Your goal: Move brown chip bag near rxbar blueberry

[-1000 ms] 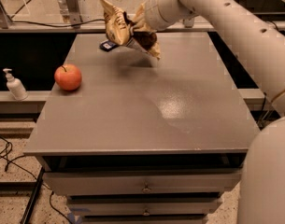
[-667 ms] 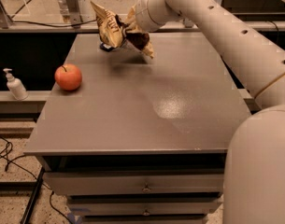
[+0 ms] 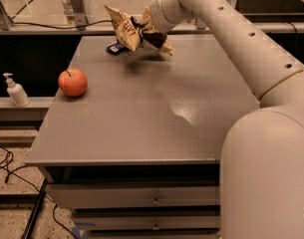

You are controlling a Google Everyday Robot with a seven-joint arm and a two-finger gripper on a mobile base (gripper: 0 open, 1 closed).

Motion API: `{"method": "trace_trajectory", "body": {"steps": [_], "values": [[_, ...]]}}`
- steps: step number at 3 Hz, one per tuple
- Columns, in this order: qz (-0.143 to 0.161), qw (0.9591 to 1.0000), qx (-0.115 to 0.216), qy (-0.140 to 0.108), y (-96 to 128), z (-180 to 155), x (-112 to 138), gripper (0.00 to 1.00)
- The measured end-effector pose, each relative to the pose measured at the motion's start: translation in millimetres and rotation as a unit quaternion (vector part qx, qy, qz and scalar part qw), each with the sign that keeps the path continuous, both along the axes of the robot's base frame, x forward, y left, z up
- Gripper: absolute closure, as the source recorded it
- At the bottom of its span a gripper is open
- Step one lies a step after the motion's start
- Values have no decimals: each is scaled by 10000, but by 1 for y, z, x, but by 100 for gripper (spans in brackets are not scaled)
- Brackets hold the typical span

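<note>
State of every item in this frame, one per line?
gripper: shut on brown chip bag, over far end of table
brown chip bag: held aloft, crumpled
rxbar blueberry: flat on table, partly behind bag
apple: upright on table
pump bottle: upright on ledge

A grey table is standing before me, overhead light glaring off its top, two drawers sitting shut underneath. Black cables are trailing across the speckled floor at left. The gripper is hanging above the table's far edge.
</note>
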State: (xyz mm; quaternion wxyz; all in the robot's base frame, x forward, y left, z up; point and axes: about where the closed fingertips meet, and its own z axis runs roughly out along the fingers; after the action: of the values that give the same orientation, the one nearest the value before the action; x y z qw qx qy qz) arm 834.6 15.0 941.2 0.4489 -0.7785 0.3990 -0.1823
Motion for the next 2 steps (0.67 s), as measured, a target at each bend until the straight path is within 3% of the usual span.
{"method": "trace_trajectory", "body": {"steps": [1, 2], "values": [[-157, 9998, -130, -50, -19, -6, 18, 100], [-291, 9994, -191, 19, -25, -14, 28, 81]]}}
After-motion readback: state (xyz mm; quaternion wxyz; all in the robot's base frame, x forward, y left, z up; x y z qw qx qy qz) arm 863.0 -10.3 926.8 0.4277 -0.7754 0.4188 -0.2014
